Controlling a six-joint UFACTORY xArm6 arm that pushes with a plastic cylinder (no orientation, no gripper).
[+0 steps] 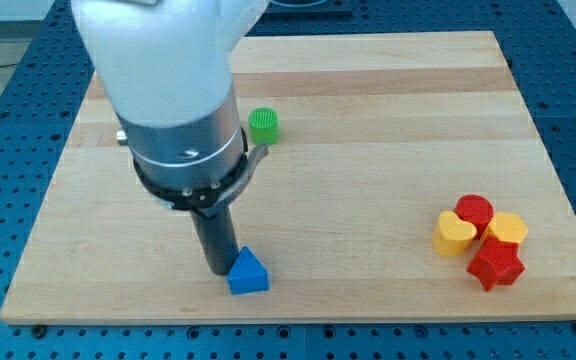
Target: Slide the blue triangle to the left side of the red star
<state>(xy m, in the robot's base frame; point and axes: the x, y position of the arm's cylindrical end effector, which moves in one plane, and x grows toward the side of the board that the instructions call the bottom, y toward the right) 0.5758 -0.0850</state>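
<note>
The blue triangle [248, 272] lies near the view's bottom edge of the wooden board [368, 150], left of centre. My tip [217, 270] rests on the board just left of the blue triangle, touching or almost touching its left side. The red star [495, 265] sits far to the view's right, at the bottom of a tight cluster of blocks. The arm's white and grey body hides the board's upper left part.
Beside the red star are a yellow heart [454, 234], a red cylinder [474, 211] and a yellow hexagon [507, 230]. A green cylinder [263, 126] stands at the upper middle, right of the arm. Blue perforated table surrounds the board.
</note>
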